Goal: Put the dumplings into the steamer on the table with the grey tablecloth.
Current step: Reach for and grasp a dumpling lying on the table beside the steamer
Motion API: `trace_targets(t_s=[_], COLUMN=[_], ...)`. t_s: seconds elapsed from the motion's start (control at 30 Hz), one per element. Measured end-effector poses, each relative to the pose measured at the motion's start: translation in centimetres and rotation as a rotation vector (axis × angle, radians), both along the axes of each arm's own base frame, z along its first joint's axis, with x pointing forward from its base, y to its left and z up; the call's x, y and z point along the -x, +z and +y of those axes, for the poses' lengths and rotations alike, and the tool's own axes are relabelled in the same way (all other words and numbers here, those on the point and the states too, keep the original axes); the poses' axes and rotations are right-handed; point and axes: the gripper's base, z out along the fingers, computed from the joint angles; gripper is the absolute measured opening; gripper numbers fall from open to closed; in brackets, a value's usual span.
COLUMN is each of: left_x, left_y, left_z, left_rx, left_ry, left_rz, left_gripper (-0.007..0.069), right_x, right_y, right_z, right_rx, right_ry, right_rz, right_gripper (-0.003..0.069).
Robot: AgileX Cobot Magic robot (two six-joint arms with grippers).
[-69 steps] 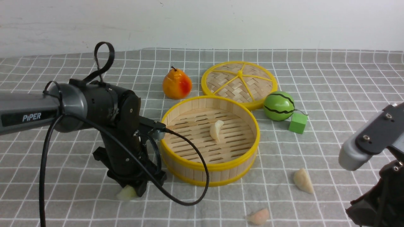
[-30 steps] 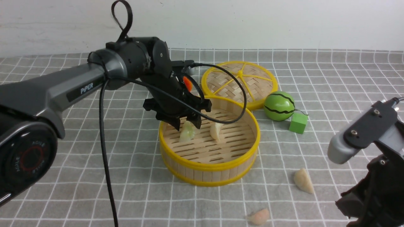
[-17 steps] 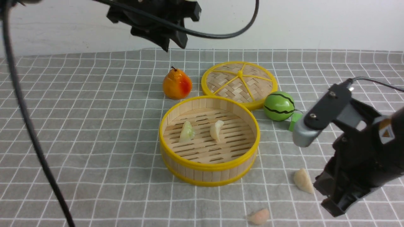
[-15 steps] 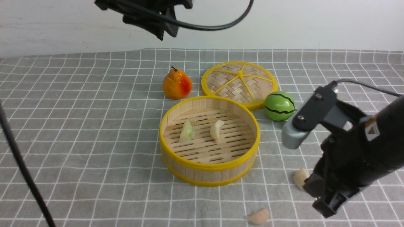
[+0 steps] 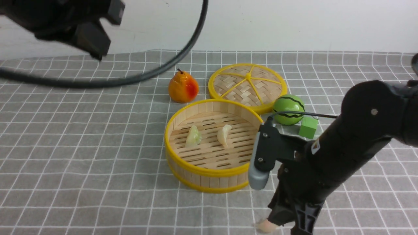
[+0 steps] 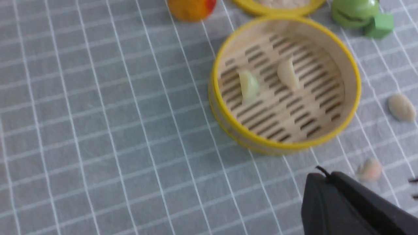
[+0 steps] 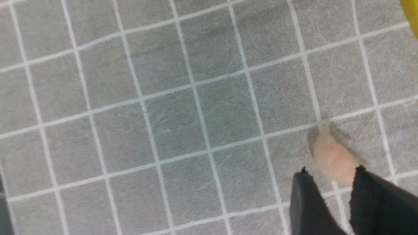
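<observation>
Pinkish dumpling [image 7: 330, 156], right claw [image 7: 331, 172] part-open over it

My right jaws [image 7: 330, 178] hover above the grey tablecloth [image 7: 169, 124], slightly parted, with the pinkish dumpling [image 7: 331, 156] below their tips. Ahead and left of them the steamer [image 5: 209, 182] wall bars any low path. Its top is open, and the floor is bare beside the pale green dumpling [image 5: 193, 136] and the inner cream dumpling [image 5: 224, 133]. Ahead and right lies the outer cream dumpling [image 6: 401, 107]. My left jaws [image 5: 93, 45], closed, hang high over bare cloth.
</observation>
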Motion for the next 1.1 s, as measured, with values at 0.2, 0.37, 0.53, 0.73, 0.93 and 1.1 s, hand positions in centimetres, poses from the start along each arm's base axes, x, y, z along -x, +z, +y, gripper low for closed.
trace_targets(t_s=[0.2,0.37,0.53,0.73,0.93,1.1], left_x=[5.2,10.6,14.4,17.7,19.1,19.3], left_y=[-3.6,-6.3,-7.7,-8.0,-7.8,-7.8], left_z=[1.4,3.6,5.1,6.5,7.0,7.1], left_rx=[0.023,0.037,0.053,0.087,0.102,0.100], left_ry=[-0.051,-0.058,-0.061,-0.064,-0.068,-0.068], left_rz=[0.083,0.080,0.036,-0.051,-0.090,-0.082], left_gripper=[-0.0014,-0.0014,-0.0014,-0.0014,-0.0014,-0.0014], right_x=[-1.3,-2.3,-3.2,-3.4,-3.2,-3.4], right_y=[-2.6,-5.5,-7.3,-7.5,-6.9,-1.1], right_z=[0.5,0.7,0.6,0.7,0.6,1.0], right_rx=[0.039,0.102,0.149,0.159,0.157,0.080], right_ry=[0.077,0.107,0.124,0.124,0.064,-0.078], right_rz=[-0.025,-0.023,-0.049,-0.060,-0.026,-0.013], right_gripper=[0.0484,0.0554,0.0455,0.0188,0.0184,0.0184])
